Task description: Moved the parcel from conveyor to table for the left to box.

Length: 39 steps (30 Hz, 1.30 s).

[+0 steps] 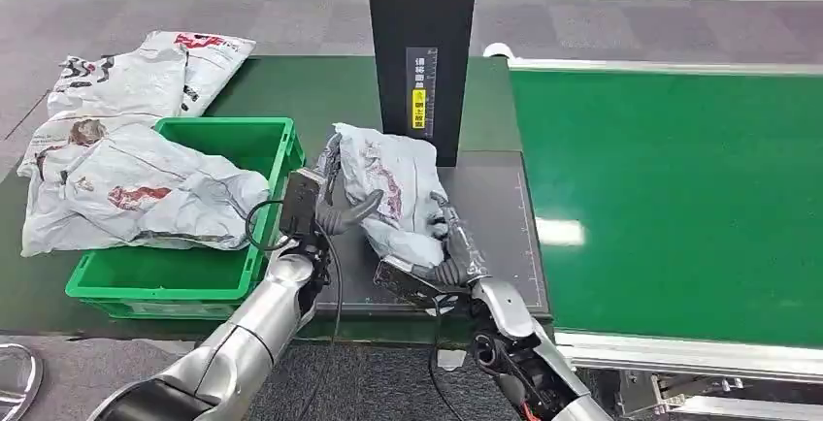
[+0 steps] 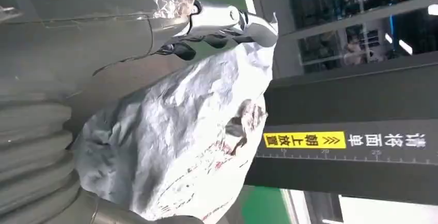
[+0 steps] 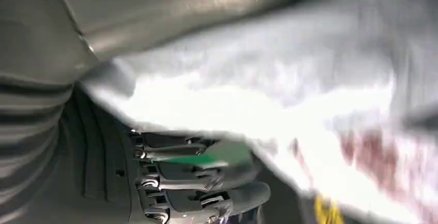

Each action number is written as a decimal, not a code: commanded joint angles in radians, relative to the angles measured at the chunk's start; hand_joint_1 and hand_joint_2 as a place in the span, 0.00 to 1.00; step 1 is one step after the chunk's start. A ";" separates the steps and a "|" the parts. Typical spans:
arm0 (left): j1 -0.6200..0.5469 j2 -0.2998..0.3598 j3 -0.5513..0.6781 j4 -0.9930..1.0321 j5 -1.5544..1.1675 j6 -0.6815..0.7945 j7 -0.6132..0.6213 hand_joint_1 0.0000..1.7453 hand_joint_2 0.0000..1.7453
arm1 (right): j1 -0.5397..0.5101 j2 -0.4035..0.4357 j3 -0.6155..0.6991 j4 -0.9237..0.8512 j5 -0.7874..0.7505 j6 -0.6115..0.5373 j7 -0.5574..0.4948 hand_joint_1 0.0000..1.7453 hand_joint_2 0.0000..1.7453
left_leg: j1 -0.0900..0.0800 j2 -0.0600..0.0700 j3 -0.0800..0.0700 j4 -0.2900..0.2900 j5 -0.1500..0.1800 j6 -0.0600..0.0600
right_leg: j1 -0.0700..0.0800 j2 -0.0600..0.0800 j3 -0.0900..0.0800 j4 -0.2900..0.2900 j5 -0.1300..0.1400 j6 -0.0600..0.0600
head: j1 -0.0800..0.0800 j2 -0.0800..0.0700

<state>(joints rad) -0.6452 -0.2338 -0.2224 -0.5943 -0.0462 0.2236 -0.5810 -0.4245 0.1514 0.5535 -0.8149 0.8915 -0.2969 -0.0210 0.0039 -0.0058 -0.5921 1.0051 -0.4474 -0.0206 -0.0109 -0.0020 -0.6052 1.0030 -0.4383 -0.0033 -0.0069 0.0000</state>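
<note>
The grey parcel (image 1: 393,193) is being gripped from both sides on the dark tabletop (image 1: 495,217), beside the green bin (image 1: 281,149); it is being clasped by the left hand (image 1: 325,210) at one edge and by the right hand (image 1: 442,256) at the other; the black post (image 1: 422,43) is standing just behind it.

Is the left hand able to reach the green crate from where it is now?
Probably yes. The left hand is right beside the green crate, with nothing between them. However, it is touching the grey parcel on the dark mat, and another parcel already fills much of the crate.
</note>
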 commanded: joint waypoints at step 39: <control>-0.082 -0.002 -0.399 0.268 -0.616 -0.123 0.294 0.00 1.00 | -0.007 0.002 -0.493 -0.073 -0.767 -0.181 -0.509 0.00 1.00 | 0.000 -0.001 0.004 -0.002 0.000 0.000 | 0.000 -0.001 0.004 -0.003 0.001 0.000 | 0.000 0.000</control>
<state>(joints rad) -0.6484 -0.2556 -0.3888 -0.5859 -0.4541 0.1952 -0.4603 -0.3964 0.1511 0.1583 -0.9281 0.0801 -0.4963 -0.5554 0.0033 -0.0056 -0.5917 1.0052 -0.4475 -0.0205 -0.0112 -0.0019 -0.6054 1.0027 -0.4376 -0.0030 -0.0069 0.0000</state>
